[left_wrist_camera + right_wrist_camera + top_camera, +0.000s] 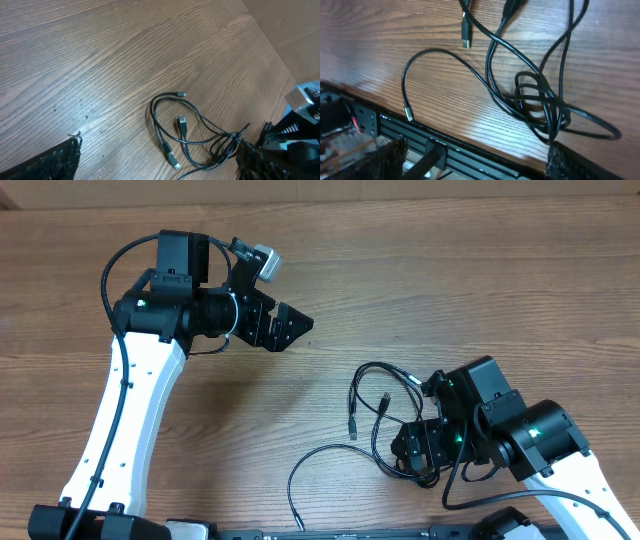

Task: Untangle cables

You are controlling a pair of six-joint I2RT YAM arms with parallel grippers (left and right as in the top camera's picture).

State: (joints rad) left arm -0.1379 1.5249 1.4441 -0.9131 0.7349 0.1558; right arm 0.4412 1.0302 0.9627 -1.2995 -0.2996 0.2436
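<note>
Thin black cables (365, 380) lie in a loose tangle on the wooden table, right of centre. One strand (300, 470) curls toward the front edge. My left gripper (292, 328) hangs open well to the upper left, clear of them. In the left wrist view the cables (186, 131) lie ahead between the wide-spread fingertips (60, 160), with nothing held. My right gripper (412, 452) is open well above the knot (540, 107). In its wrist view the knot's loops run right up to its right finger (570, 165). A silver-tipped end (409, 118) and a plug (465, 40) lie loose.
The table's front edge with a black metal rail (470, 150) lies just under my right gripper. Bare wood (450, 270) stretches across the back and left of the table. My right arm's body (530, 435) stands beside the tangle.
</note>
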